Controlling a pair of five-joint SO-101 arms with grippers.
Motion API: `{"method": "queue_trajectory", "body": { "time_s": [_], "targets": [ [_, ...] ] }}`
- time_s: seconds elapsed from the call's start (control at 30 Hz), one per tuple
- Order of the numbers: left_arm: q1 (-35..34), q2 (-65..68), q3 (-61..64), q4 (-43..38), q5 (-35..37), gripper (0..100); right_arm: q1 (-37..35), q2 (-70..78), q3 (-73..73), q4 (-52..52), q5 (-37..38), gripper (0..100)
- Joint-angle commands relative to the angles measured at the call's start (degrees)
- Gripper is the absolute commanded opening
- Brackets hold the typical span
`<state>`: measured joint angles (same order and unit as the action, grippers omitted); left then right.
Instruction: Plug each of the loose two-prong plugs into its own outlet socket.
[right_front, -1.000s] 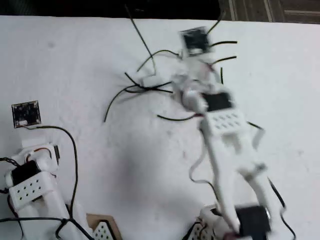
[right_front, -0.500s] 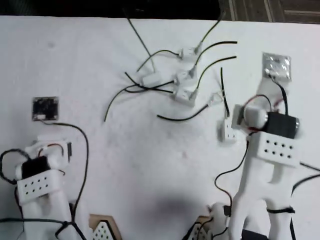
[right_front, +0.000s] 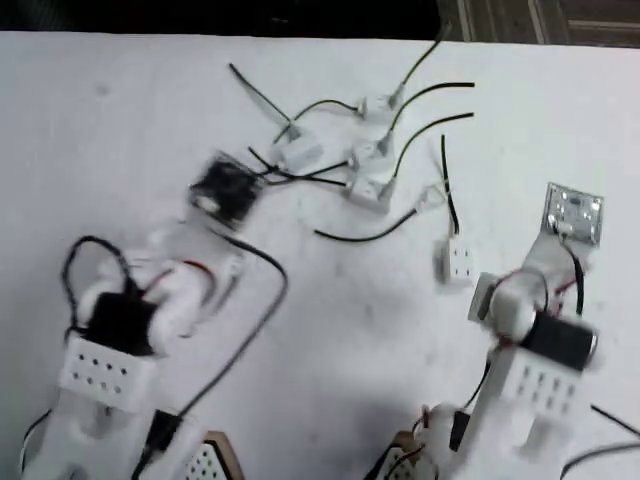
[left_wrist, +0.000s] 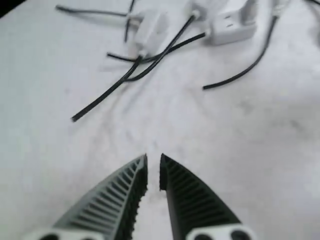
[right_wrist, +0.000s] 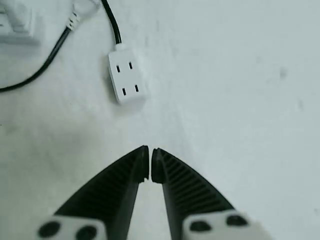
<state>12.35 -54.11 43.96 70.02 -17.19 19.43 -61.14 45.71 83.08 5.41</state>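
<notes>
Left arm (right_front: 110, 335), low on the left of the table (right_front: 110, 120): smeared in the high view, outline hard to read. Left gripper (left_wrist: 153, 159): jaws drawn almost together, a thin slit between the tips and nothing in it, over bare table. Ahead lies a tangle of black cords (left_wrist: 150, 62) with a white plug (left_wrist: 146, 29), both blurred. A white socket block (left_wrist: 231, 29) lies beyond, partly cut by the frame edge. Cannot tell whether any plug there is seated.

Centre, high view: the cluster (right_front: 355, 165) sits toward the far side of the table. It is several white pieces among the cords, too small to sort plug from socket.

Right of it and apart: a single outlet block (right_front: 457, 262). The right wrist view shows its four slots facing up, all empty, with a black cord entering the far end. A loose plug (right_wrist: 82, 9) lies near that end, cut off at the edge.

Right arm (right_front: 540, 370), low right. Right gripper (right_wrist: 150, 151): jaws closed, empty, near the outlet block but apart from it.
</notes>
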Motion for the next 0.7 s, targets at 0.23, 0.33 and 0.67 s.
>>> {"method": "queue_trajectory", "body": {
  "time_s": [0.23, 0.33, 0.67],
  "targets": [
    [18.51, 22.99, -12.48, -8.09, 4.13, 16, -11.12, -22.37, 0.00, 5.58, -7.21, 1.8],
    [19.38, 34.51, -20.22, -5.80, 4.13, 20, -14.37, -23.52, 0.00, 5.58, -7.21, 1.8],
    [23.96, 59.38, -45.63, -5.45, 13.80, 26, -19.56, -29.14, -2.02, 5.67, -7.21, 1.8]
  ]
}}
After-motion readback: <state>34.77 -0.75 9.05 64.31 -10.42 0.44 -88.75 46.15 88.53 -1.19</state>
